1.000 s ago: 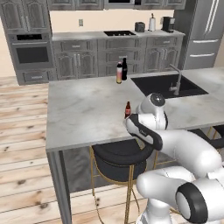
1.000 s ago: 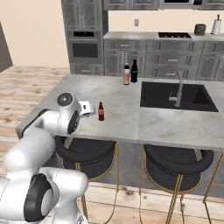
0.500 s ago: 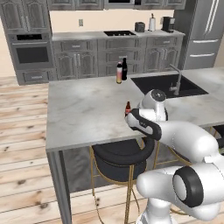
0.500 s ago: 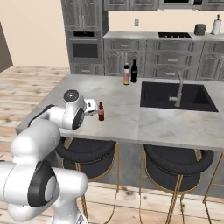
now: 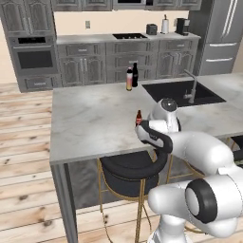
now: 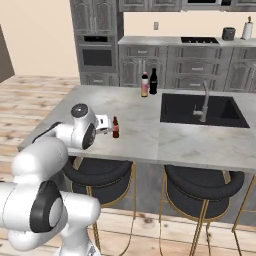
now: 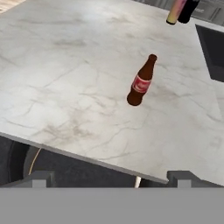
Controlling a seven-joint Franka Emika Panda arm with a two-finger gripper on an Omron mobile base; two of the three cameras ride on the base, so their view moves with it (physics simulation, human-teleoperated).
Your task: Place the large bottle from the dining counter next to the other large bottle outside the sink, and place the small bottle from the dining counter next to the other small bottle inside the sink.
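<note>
While the large bottle (image 6: 153, 81) already stood right beside the other large bottle (image 6: 145, 84) at the far edge of the dining counter (image 5: 90, 118), left of the sink (image 6: 202, 110), that half of the task looked done. What was left, judging by the layout: the small bottle (image 7: 141, 81) stood upright on the marble near the front edge, untouched, and needed to go into the basin. Other small bottle couldn't be made out inside the sink from these views.

Gripper (image 7: 109, 177) hung just off the counter's near edge, jaws spread wide, empty, aimed at the small bottle but well short of it. In the right base view the hand (image 6: 102, 124) sat just left of the bottle, about level with it.

Room to move: open marble all around the small bottle, nothing crowding it. Counter lip lay between fingers and bottle, so the approach had to clear that edge. Faucet (image 6: 203, 102) stood at the sink's near rim, something to steer around on the drop. Stools (image 6: 97, 172) were tucked below, out of the way.
</note>
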